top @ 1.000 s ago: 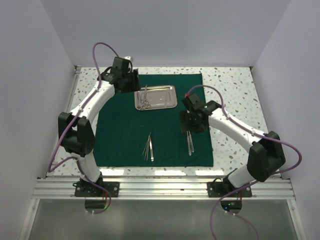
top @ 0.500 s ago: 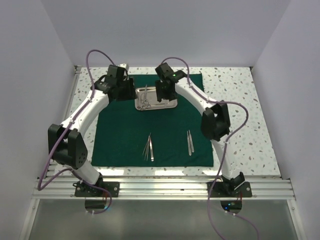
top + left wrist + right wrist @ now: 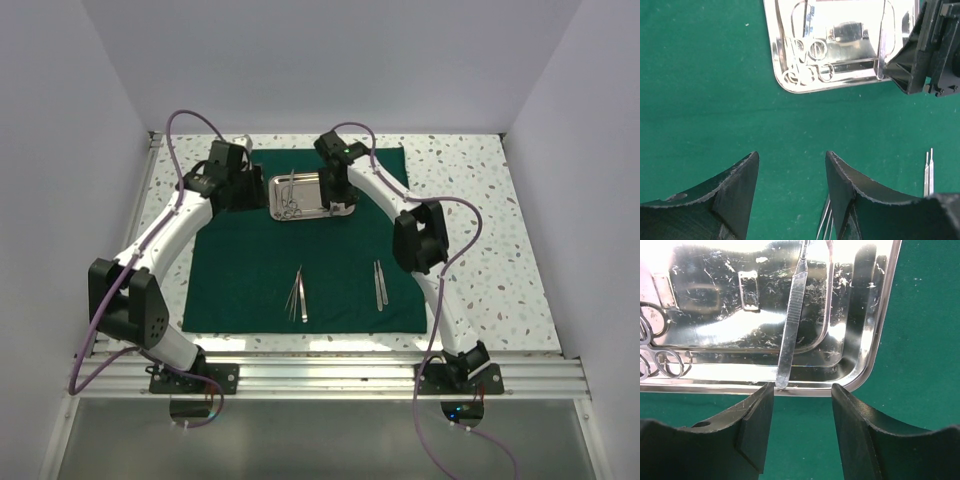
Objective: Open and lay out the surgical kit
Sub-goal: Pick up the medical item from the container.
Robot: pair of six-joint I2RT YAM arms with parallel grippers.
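Observation:
The dark green cloth point(image 3: 250, 270) lies spread flat. The steel tray point(image 3: 300, 185) sits on its far part, holding ring-handled instruments point(image 3: 807, 62) and a flat steel handle point(image 3: 792, 315) that leans on the tray's rim. My right gripper point(image 3: 335, 197) is open and empty, its fingertips point(image 3: 762, 400) at the tray's rim either side of that handle's end. My left gripper point(image 3: 255, 190) is open and empty over bare cloth point(image 3: 715, 100) just left of the tray point(image 3: 840, 45). Tweezers point(image 3: 298, 295) and a second pair point(image 3: 380, 285) lie on the near cloth.
The speckled table point(image 3: 470, 200) shows around the cloth. White walls close in the left, right and back. The right gripper's body point(image 3: 935, 50) shows by the tray's corner in the left wrist view. A metal rail point(image 3: 320, 375) runs along the near edge.
My right arm has swung from the near-right tweezers up to the tray and settled at its rim. My left arm has drawn back slightly to the left.

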